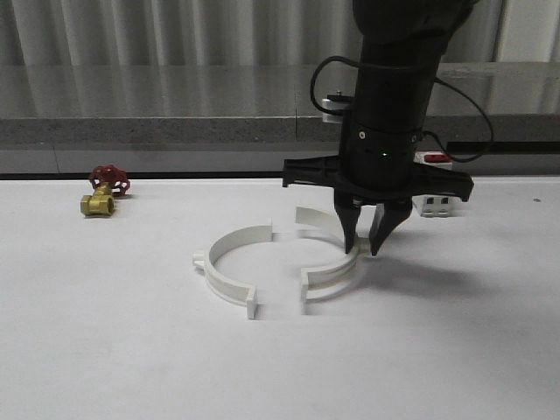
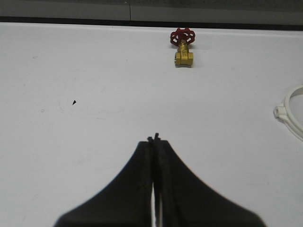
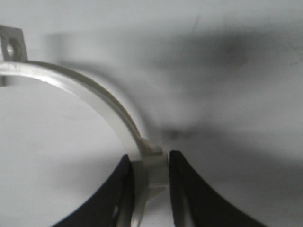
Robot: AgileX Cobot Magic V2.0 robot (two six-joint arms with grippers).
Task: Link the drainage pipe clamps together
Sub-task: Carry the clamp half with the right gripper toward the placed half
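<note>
Two white drainage pipe clamps lie mid-table with their open sides facing each other. The left half (image 1: 229,267) and the right half (image 1: 328,278) have a gap between their ends at both front and back. My right gripper (image 1: 365,245) points straight down over the right half's outer curve. In the right wrist view its fingers (image 3: 149,163) press the band and its outer lug (image 3: 152,150), shut on that clamp (image 3: 94,92). My left gripper (image 2: 154,139) is shut on nothing above bare table. The left half's lug (image 2: 291,111) shows at that view's edge.
A brass valve with a red handwheel (image 1: 103,194) (image 2: 183,47) sits at the far left of the table. A white breaker with a red top (image 1: 435,201) stands behind the right arm. A grey ledge runs along the back.
</note>
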